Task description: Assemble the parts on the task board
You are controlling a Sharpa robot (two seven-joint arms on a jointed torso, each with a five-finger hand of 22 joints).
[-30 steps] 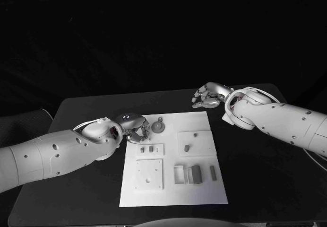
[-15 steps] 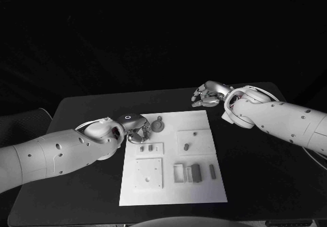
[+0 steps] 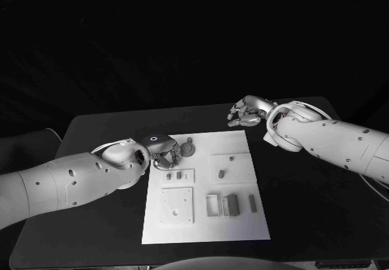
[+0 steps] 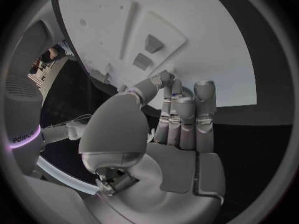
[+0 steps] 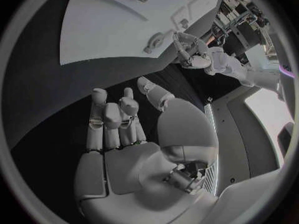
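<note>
A: Task board (image 3: 203,225) position and orientation?
B: Centred on black table (image 3: 97,135). Long axis running from near edge toward far edge, tilted slightly off square. Square and rectangular raised plates arranged on top.

A: Parts?
B: Round part with a tab (image 3: 187,149) at the far left corner of the board, tab end pointing toward the far edge. Small grey parts (image 3: 173,176) standing in the plate just on its near side. Long dark block (image 3: 233,205) lying lengthwise near the right edge, parallel to the board's long axis, with a slim bar (image 3: 252,203) beside it, same direction.

A: Left hand (image 3: 162,154) state?
B: Poised at the far left corner of the board, just beside the round part. Fingers curled inward, tips close together, as seen from the left wrist (image 4: 177,117). Contents of grasp: cannot tell.

A: Right hand (image 3: 247,112) state?
B: Off the board, above bare table beyond the far right corner. Fingers loosely bent and apart, seen from the right wrist (image 5: 118,119); nothing held.

A: Surroundings?
B: Dark backdrop behind the table.
</note>
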